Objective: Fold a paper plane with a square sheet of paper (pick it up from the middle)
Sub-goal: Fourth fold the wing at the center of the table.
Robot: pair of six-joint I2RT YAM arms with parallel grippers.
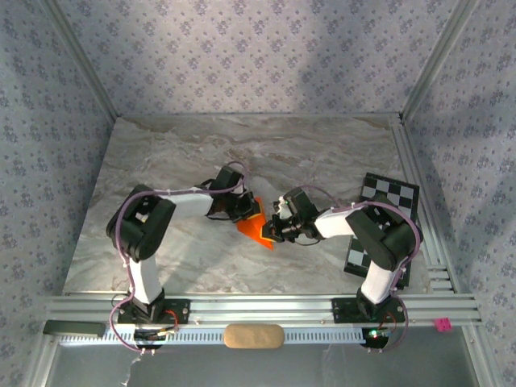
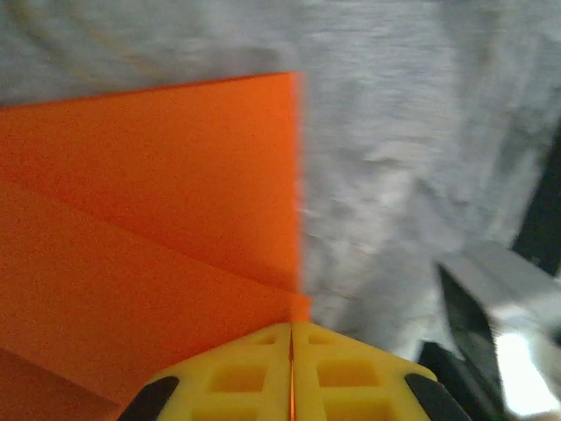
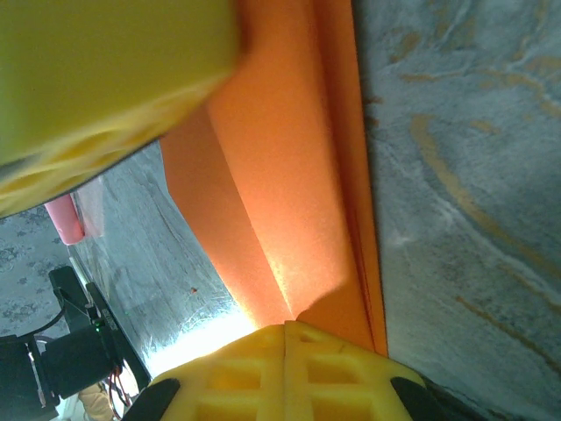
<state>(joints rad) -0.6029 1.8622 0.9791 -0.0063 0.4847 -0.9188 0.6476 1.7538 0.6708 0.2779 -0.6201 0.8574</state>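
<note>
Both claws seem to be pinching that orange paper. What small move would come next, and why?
Probably the left gripper lets go and moves to a fresh edge. Both it and the right gripper are shut on the creased orange paper, so no new fold can start until one frees itself.

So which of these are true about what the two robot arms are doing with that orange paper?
1. The left gripper and the right gripper are both shut on the orange paper. True.
2. The paper is a flat sheet with no creases. False: it shows fold lines and layered edges.
3. The checkerboard card lies under the paper. False: it lies apart from the paper, at the right edge of the table.
4. The two grippers meet near the middle of the table. True.
</note>
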